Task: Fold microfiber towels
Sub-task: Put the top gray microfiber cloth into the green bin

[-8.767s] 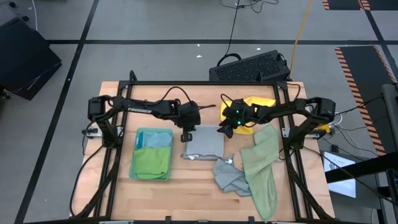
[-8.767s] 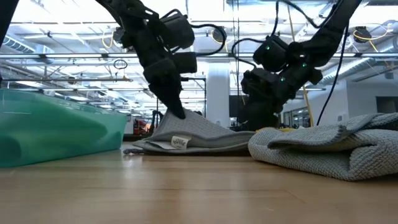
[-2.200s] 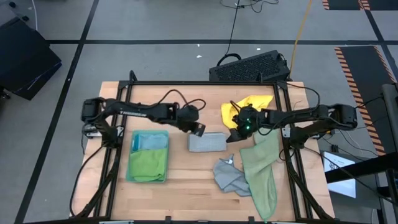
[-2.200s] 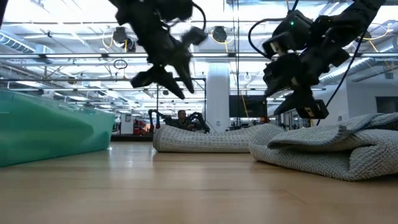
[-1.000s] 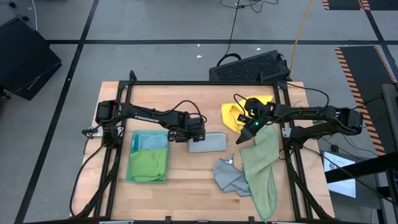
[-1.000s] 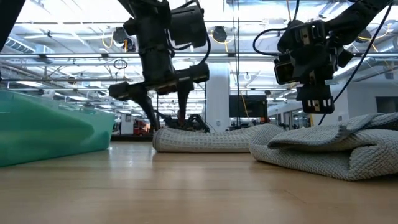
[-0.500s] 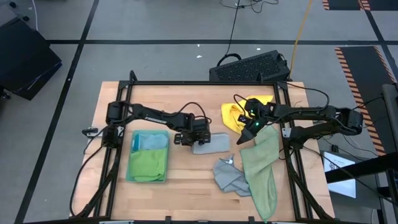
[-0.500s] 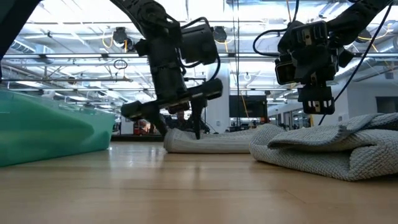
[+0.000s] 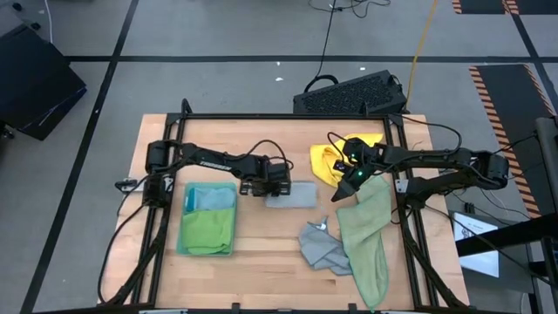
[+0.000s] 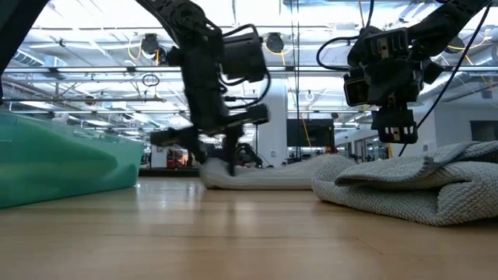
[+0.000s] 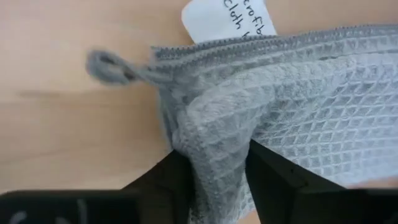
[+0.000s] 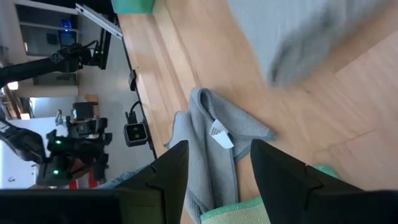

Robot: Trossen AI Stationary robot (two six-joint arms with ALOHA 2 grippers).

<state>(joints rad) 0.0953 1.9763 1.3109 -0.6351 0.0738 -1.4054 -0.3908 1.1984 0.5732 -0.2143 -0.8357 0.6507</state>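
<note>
Counting the cloths on the wooden surface (image 9: 261, 262) gave six visible items. One folded grey towel (image 9: 292, 195) lay near the middle of the surface; the left hand (image 9: 273, 189) was at its edge, and the left wrist view showed both fingers (image 11: 171, 177) parted around a bunched corner of that grey weave, with a white label (image 11: 229, 17) lying on the wood just beyond the hem. One crumpled grey towel (image 9: 324, 249) lay nearer the front edge, touching one long pale sage green towel (image 9: 366, 240) that ran along the right side. One yellow towel (image 9: 330, 160) lay bunched at the back right. Two towels, one light blue (image 9: 214, 197) and one bright green (image 9: 209, 230), sat inside one teal tray (image 9: 185, 228) on the left, the blue behind the green.

The right hand (image 9: 351, 181) hung above the surface between the yellow towel and the sage one, released and grasping nothing; the low view showed it raised clear of the cloth heap. Its wrist view looked down on the crumpled grey towel between its parted fingers (image 12: 171, 168).

One dark keyboard (image 9: 349, 92) sat on the floor behind the surface.
</note>
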